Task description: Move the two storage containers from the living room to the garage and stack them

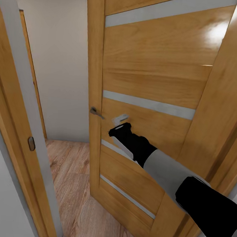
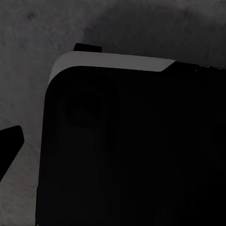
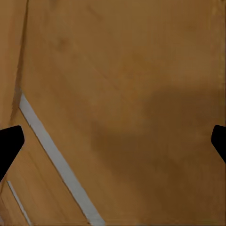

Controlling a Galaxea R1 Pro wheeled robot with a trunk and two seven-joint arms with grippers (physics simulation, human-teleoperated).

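Facing you is the wooden door [image 1: 151,81] with frosted glass strips, swung partly ajar, its leaf taking up most of the head view. Through the gap beside it you look onto light wood plank flooring [image 1: 73,172] and a plain white wall [image 1: 62,66], with the door frame [image 1: 22,98] running down your near left. Your right arm reaches forward toward the leaf, and the right gripper [image 1: 120,119] sits close against the wood just beside the lever handle [image 1: 96,112]. In the right wrist view its two fingertips [image 3: 9,143] stand well apart with only door panel between them, so it holds nothing. In the left wrist view one dark fingertip [image 2: 10,141] shows over rough grey concrete floor [image 2: 28,56], but you cannot tell how the left jaws stand. Neither storage container appears here, so judge yourself in transit at the doorway; nothing shows any stacking done, and carrying and stacking may well remain
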